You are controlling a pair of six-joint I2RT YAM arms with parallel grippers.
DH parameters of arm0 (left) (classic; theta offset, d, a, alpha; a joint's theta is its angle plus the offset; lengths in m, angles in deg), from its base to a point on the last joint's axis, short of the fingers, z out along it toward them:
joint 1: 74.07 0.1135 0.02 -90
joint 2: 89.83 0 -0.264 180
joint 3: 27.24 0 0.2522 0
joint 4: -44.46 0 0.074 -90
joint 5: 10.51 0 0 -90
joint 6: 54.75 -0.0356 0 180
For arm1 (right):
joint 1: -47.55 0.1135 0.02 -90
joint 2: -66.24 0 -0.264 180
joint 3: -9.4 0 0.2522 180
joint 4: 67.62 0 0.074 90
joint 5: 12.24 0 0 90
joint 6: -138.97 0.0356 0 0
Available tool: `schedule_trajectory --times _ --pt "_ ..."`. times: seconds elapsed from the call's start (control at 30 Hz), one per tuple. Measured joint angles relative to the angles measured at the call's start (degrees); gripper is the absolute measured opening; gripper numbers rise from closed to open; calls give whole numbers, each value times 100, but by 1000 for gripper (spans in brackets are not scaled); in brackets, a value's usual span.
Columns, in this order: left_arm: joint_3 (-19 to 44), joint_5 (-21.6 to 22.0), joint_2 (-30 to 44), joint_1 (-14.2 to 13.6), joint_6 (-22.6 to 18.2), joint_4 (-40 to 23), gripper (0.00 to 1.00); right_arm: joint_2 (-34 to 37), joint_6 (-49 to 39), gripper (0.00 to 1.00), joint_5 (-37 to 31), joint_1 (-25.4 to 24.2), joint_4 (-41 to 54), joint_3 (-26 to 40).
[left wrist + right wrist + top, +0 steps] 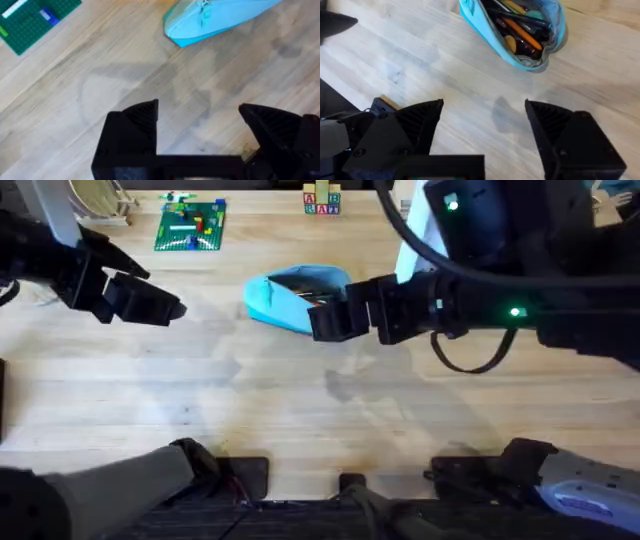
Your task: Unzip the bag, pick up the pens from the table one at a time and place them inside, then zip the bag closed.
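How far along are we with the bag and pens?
The bag lies unzipped with pens inside, and I see none lying on the table. Both the left gripper and the right gripper are open, holding nothing. Left to do: zipping the bag closed.

Right pincer (485, 125) spread wide above bare bench (445, 75), blue bag (512, 30) lying unzipped beyond it, pens (520, 27) and orange items inside
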Motion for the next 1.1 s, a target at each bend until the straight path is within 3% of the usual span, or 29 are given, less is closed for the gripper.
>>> schedule_trajectory --times 0.3,0.57,1.1 --pt "0 -805 512 462 -1317 111 990 122 121 996 -4 37 1 332" --pt "0 -1208 808 834 -1523 377 992 800 147 996 -190 427 4 732" --pt "0 -1316 921 835 -1597 592 993 1825 362 996 -552 871 -2 1473"
